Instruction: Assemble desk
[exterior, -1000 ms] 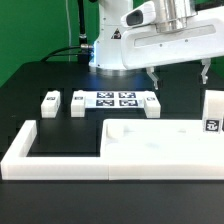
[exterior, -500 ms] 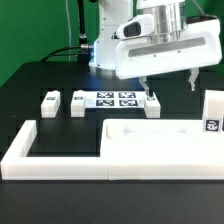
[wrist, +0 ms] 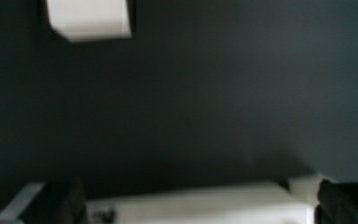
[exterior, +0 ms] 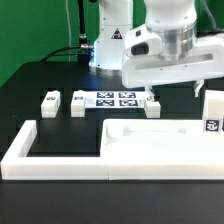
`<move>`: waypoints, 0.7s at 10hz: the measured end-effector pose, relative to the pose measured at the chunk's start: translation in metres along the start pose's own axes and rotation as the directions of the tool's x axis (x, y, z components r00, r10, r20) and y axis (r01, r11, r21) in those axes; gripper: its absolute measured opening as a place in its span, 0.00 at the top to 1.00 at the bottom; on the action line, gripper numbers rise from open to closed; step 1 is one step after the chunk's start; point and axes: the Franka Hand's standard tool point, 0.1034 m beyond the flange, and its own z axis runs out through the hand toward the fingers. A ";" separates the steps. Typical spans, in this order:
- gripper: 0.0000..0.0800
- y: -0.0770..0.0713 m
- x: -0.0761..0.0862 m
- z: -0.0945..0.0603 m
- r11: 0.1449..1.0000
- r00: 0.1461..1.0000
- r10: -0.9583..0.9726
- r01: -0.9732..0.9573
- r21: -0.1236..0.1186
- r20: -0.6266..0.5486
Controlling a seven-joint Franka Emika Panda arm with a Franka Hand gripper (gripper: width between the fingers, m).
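Note:
The white desk tabletop (exterior: 160, 141) with its raised rim lies flat at the front, inside the long white border frame (exterior: 58, 160). Two small white legs (exterior: 50, 101) (exterior: 79, 102) lie to the exterior view's left of the marker board (exterior: 115, 99). A third leg (exterior: 151, 106) lies just to the board's right. A tagged leg (exterior: 213, 113) stands at the far right. My gripper (exterior: 175, 90) hangs open behind the tabletop, above and right of the third leg, holding nothing. In the wrist view the gripper (wrist: 202, 205) frames a blurred white surface (wrist: 211, 198), and a white block (wrist: 91, 18) lies farther off.
The robot's white base (exterior: 108, 45) stands at the back, with cables running off to the exterior view's left. The black table (exterior: 40, 70) carries everything.
The gripper has come down and shifted slightly to the exterior view's left, turning a little. It has stayed open. No part has moved.

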 end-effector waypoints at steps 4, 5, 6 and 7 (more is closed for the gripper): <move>0.19 0.010 -0.004 0.000 1.000 0.980 -0.014 0.008 0.030 0.197; 0.19 0.025 -0.011 0.008 0.999 0.961 -0.030 0.019 0.043 0.274; 0.19 0.038 -0.021 0.017 0.999 0.933 -0.017 0.004 0.035 0.359; 0.19 0.038 -0.021 0.020 1.000 0.924 -0.012 0.001 0.030 0.382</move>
